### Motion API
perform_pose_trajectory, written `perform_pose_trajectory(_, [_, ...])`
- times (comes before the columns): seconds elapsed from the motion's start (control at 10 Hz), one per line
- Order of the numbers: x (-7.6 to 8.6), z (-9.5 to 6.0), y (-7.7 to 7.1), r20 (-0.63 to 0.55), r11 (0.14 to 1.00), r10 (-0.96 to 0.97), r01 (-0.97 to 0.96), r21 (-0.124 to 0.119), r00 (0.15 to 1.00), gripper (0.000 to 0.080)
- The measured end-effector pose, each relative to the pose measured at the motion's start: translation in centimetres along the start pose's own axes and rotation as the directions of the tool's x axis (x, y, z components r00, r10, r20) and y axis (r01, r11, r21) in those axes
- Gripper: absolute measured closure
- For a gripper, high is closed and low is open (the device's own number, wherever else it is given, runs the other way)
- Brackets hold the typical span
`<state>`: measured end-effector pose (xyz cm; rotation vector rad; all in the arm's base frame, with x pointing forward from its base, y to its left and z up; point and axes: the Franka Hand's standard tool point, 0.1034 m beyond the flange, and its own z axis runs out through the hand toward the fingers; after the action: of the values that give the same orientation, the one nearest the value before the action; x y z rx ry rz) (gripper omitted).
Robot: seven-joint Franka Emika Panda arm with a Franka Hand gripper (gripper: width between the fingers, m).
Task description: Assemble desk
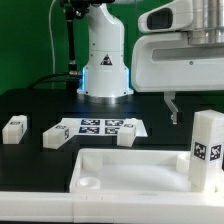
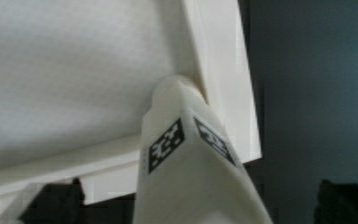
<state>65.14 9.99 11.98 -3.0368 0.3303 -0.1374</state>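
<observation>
The tabletop (image 1: pixel 140 170) lies nearest in the exterior view, rim up, with a round socket (image 1: pixel 88 182) in its corner on the exterior view's left. At its corner on the exterior view's right is the standing leg (image 1: pixel 207 150), upright, with a marker on its face. The wrist view shows its far end meeting the corner where two rims join. The gripper (image 2: pixel 197 197) hangs over this leg. Its dark fingertips (image 2: pixel 48 198) are spread to either side with a gap showing, so it grips nothing. Behind the tabletop, on the black table (image 1: pixel 30 100), three more legs lie loose. The far-left leg (image 1: pixel 13 128) lies apart, the second leg (image 1: pixel 56 136) is just beside the marker board (image 1: pixel 95 127), and the third leg (image 1: pixel 127 137) is at the board's near edge. Farthest back is the arm's white base (image 1: pixel 105 60).
</observation>
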Motion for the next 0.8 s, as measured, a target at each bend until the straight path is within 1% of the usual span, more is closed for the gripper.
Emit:
perform_pose_trajectory(0.1, [0.06, -0.01, -0.09, 0.011, 0.996, -0.084, 0.084, -0.007, 0.996, 0.0151])
perform_pose_trajectory(0.2, [0.39, -0.13, -0.16, 0.020, 0.980, -0.198, 0.199, -0.022, 0.980, 0.0151])
perform_pose_trajectory(0.3, [0.66, -0.22, -0.27, 0.022, 0.957, -0.287, 0.288, -0.032, 0.958, 0.0151])
perform_pose_trajectory(0.5, [0.78, -0.34, -0.19, 0.027, 0.902, -0.429, 0.430, -0.038, 0.903, 0.0151])
perform_pose_trajectory(0.7, [0.88, -0.39, 0.02, 0.031, 0.848, -0.528, 0.529, -0.036, 0.848, 0.0151])
perform_pose_trajectory(0.8, [0.85, -0.37, -0.02, 0.031, 0.853, -0.520, 0.521, -0.036, 0.854, 0.0274])
